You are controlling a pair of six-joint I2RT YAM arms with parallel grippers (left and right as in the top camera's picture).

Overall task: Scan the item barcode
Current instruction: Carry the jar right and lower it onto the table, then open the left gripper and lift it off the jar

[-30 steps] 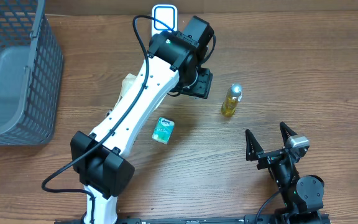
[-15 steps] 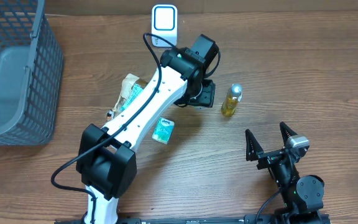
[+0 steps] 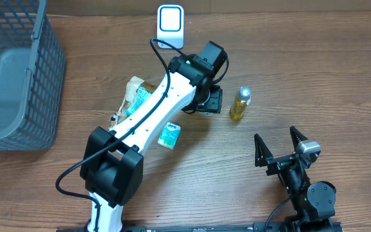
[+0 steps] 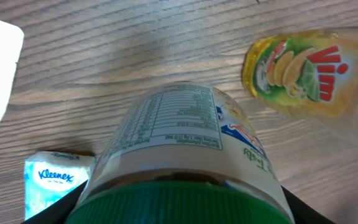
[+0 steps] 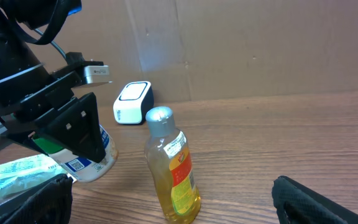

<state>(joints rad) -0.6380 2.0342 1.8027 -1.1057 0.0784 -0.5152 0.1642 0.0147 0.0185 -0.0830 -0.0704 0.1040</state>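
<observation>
A: Where is the jar?
B: My left tool [image 3: 208, 102] holds the jar [image 4: 185, 134] tight, toward the counter's far edge, near the scanner [image 3: 171, 22].
A: What now?
B: I should turn its barcode [image 5: 74, 165] toward the scanner, slowly.

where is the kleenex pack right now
In the overhead view the kleenex pack lies mid-table, left of the yellow bottle and nearer the robot than the jar held in the left gripper.
</observation>
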